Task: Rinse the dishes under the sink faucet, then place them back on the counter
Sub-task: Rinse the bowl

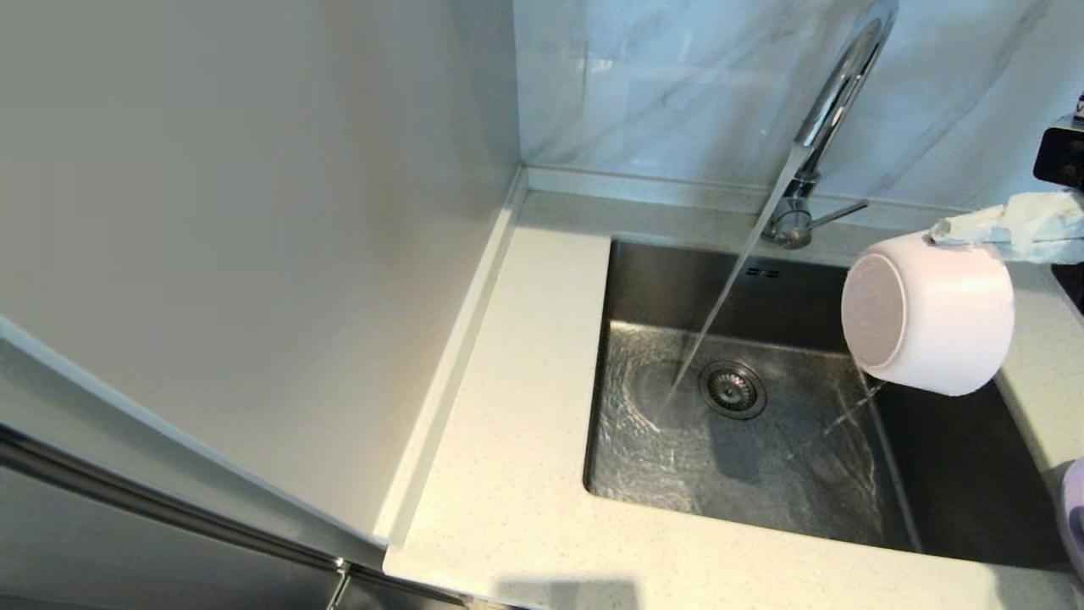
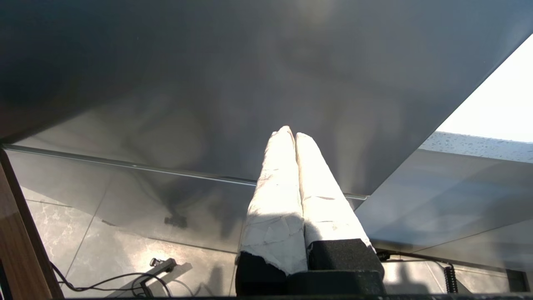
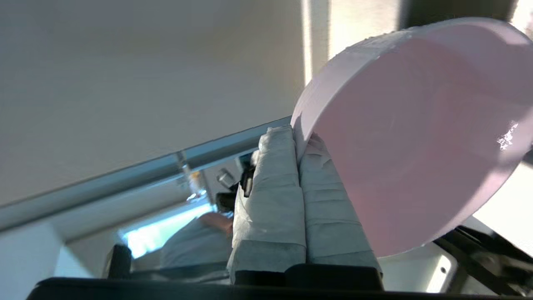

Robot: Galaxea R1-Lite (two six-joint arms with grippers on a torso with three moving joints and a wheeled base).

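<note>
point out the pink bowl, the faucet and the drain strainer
pink bowl (image 1: 948, 318), head view, on its outer side wall
faucet (image 1: 838, 93), head view, on the curved chrome neck
drain strainer (image 1: 732, 390), head view, on its centre

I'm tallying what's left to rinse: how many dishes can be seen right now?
2. The pale pink bowl is held tipped over the sink's right side by the right gripper, draining. A lavender plate's edge shows at the far right on the counter. Others may be out of view.
</note>
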